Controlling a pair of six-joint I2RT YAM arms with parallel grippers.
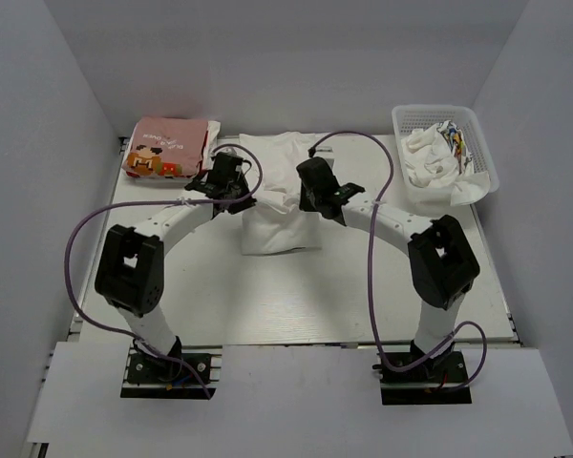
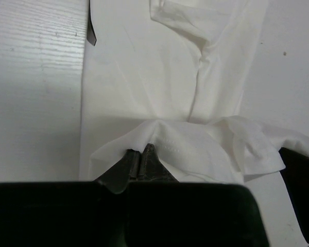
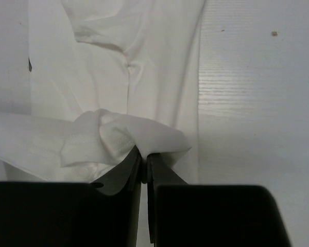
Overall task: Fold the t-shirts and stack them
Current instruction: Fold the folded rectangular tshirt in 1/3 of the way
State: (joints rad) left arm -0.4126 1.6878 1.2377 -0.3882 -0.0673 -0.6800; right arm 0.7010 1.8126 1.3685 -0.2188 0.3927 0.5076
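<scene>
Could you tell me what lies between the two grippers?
A bunched edge of the white t-shirt spans between the left gripper and the right gripper, both shut on it; the top view shows this.

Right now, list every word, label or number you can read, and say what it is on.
Pink t-shirt: one short printed line, too blurred to read.
Dark tag on the white t-shirt: nothing legible.
Cloth in the basket: coloured marks, too small to read.

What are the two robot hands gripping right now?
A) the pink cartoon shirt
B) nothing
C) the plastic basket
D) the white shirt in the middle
D: the left hand and the right hand each pinch a fold of the white shirt.
</scene>
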